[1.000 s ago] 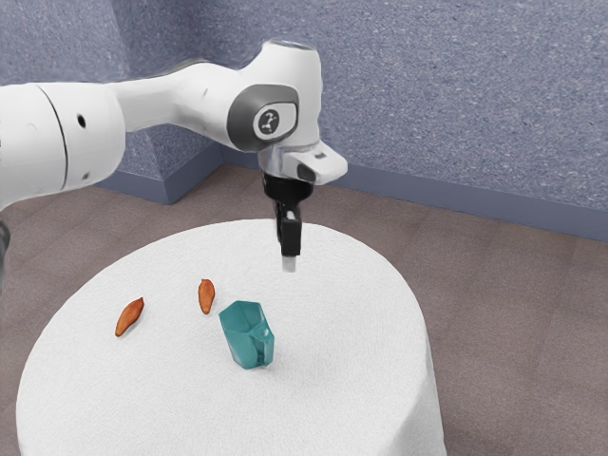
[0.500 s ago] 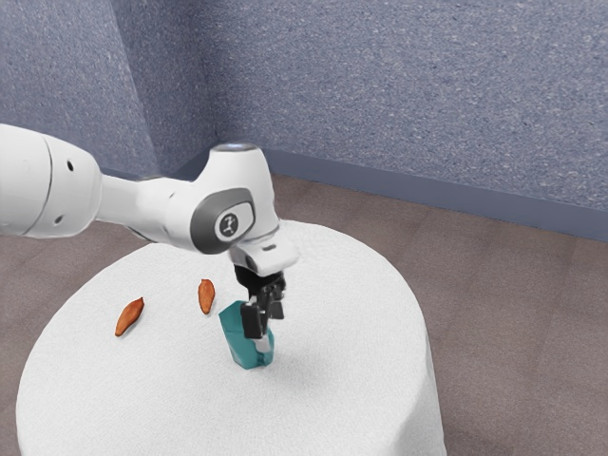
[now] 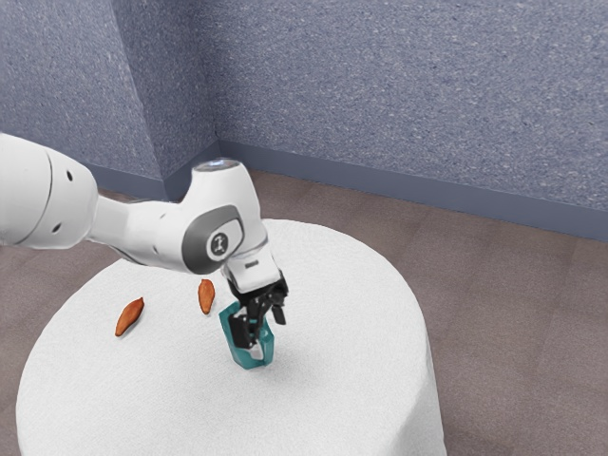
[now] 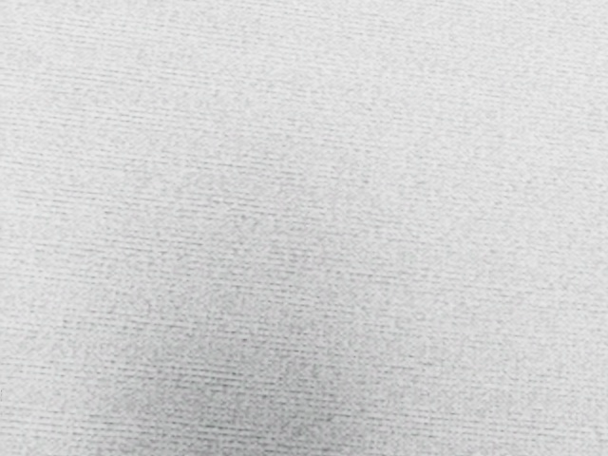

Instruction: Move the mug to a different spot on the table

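A teal angular mug (image 3: 249, 353) stands upright on the round white table (image 3: 361, 323), a little toward the exterior view's left of its middle. My black gripper (image 3: 253, 332) has come down onto the mug's top, and the hand covers the rim. The fingers (image 3: 239, 334) stand apart, astride the mug's upper part, with teal showing between them; the gripper reads as open. In the wrist view, white tablecloth (image 4: 304, 190) lies under the hand with a soft grey shadow on it.
Two orange leaf-shaped pieces lie on the cloth to the exterior view's left of the mug, one close by (image 3: 205, 295) and one farther out (image 3: 129, 315). The table's rounded edge drops off at the exterior view's right. A blue-grey wall stands behind.
My arm has dropped from well above the table down to the mug, and the hand has turned over the last half second. The mug has stayed where it was.
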### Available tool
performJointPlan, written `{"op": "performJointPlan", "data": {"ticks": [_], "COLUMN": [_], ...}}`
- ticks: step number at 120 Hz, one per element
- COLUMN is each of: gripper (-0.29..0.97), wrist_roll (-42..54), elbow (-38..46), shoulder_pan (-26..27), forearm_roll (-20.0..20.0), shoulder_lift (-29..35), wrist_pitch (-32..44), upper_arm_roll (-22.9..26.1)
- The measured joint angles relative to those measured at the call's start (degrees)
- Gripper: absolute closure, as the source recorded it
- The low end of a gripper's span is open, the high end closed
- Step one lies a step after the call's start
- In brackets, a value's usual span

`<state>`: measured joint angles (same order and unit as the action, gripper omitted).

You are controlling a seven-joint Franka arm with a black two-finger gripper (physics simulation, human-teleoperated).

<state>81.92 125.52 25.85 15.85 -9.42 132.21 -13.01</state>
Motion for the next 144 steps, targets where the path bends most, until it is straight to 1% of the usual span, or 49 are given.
{"op": "performJointPlan", "data": {"ticks": [25, 69, 77, 88, 102, 106, 110, 113, 116, 121, 129, 144], "gripper": [0.00, 0.01, 0.07, 0.20, 0.33, 0.36, 0.35, 0.39, 0.40, 0.38, 0.46, 0.54], "wrist_roll": [4.45, 9.38, 9.99, 10.68, 11.26, 11.35, 11.43, 11.48, 11.53, 11.60, 11.71, 11.87], "elbow": [-0.10, -0.51, -0.58, -0.61, -0.62, -0.61, -0.61, -0.61, -0.60, -0.60, -0.59, -0.57], "shoulder_pan": [0.04, 0.01, 0.01, 0.01, 0.04, 0.05, 0.05, 0.05, 0.05, 0.03, 0.02, -0.01], "forearm_roll": [0.76, 1.01, 1.06, 1.12, 1.25, 1.29, 1.35, 1.38, 1.40, 1.42, 1.42, 1.33], "shoulder_lift": [-2.73, -4.06, -4.14, -4.29, -4.32, -4.32, -4.31, -4.29, -4.18, -4.07, -3.84, -3.29], "wrist_pitch": [3.13, 5.00, 5.29, 5.64, 6.25, 6.45, 6.65, 6.81, 6.95, 7.13, 7.36, 7.54], "upper_arm_roll": [-0.74, -1.24, -1.23, -1.23, -1.24, -1.24, -1.24, -1.23, -1.23, -1.23, -1.23, -1.18]}}
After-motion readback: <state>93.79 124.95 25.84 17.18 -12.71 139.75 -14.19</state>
